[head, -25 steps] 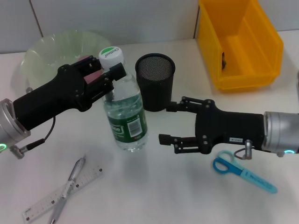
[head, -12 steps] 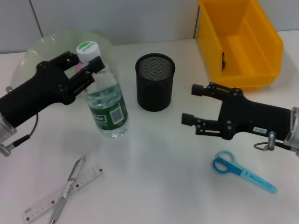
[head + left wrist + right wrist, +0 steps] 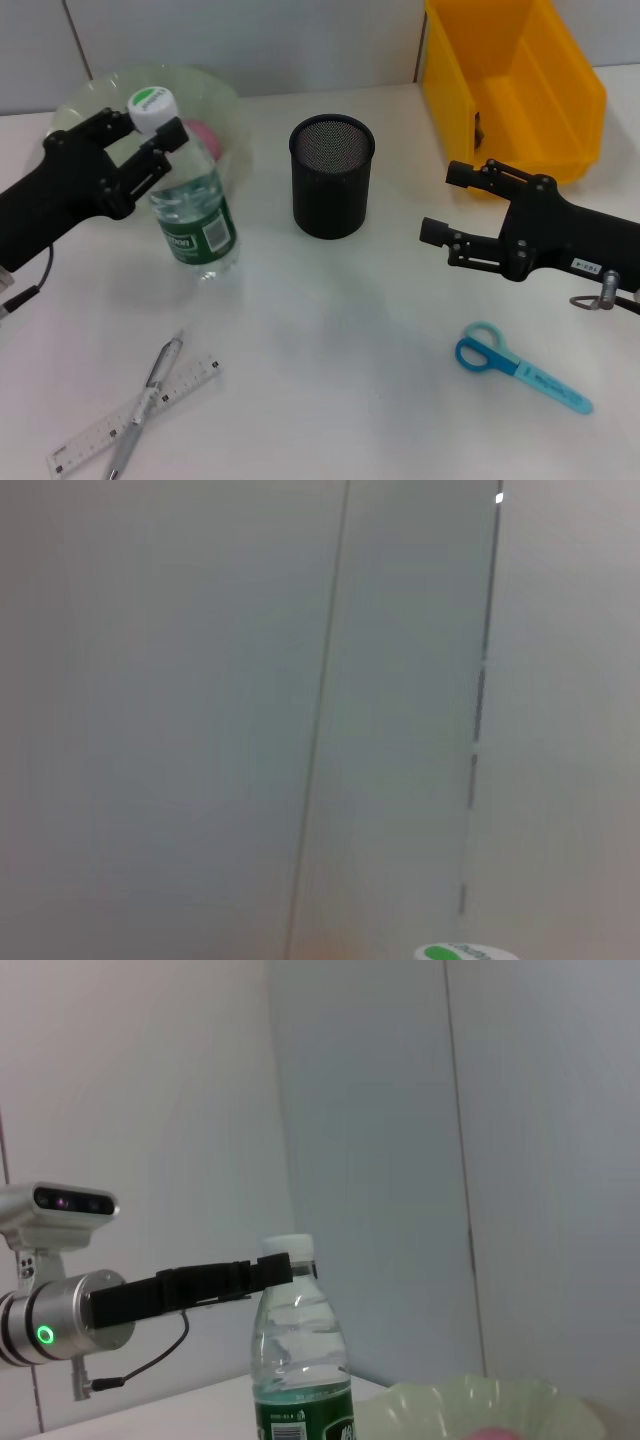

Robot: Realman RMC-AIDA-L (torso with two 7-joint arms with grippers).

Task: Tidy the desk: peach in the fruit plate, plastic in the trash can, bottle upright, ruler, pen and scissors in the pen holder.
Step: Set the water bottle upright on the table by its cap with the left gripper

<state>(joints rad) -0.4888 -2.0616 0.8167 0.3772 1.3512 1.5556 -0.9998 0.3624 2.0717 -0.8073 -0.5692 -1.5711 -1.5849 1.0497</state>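
Note:
A clear bottle [image 3: 192, 218] with a green label and white cap [image 3: 152, 102] is held nearly upright just above the table in front of the fruit plate [image 3: 95, 95]. My left gripper [image 3: 150, 150] is shut on its neck. The cap [image 3: 465, 952] also shows in the left wrist view, and the bottle [image 3: 300, 1360] in the right wrist view. A pink peach [image 3: 204, 133] lies in the plate. My right gripper [image 3: 443, 203] hangs open right of the black mesh pen holder [image 3: 332, 175]. Blue scissors [image 3: 520, 366] lie front right. Ruler [image 3: 95, 432] and pen [image 3: 150, 395] lie crossed front left. The plastic is out of view.
A yellow bin [image 3: 560, 95] stands at the back right with a small dark item [image 3: 478, 128] inside. A grey wall runs behind the table. White tabletop [image 3: 330, 340] lies bare between the ruler and the scissors.
My left gripper has carried the bottle leftward to the front of the plate, now more upright. My right gripper has drawn back to the right, away from the bottle.

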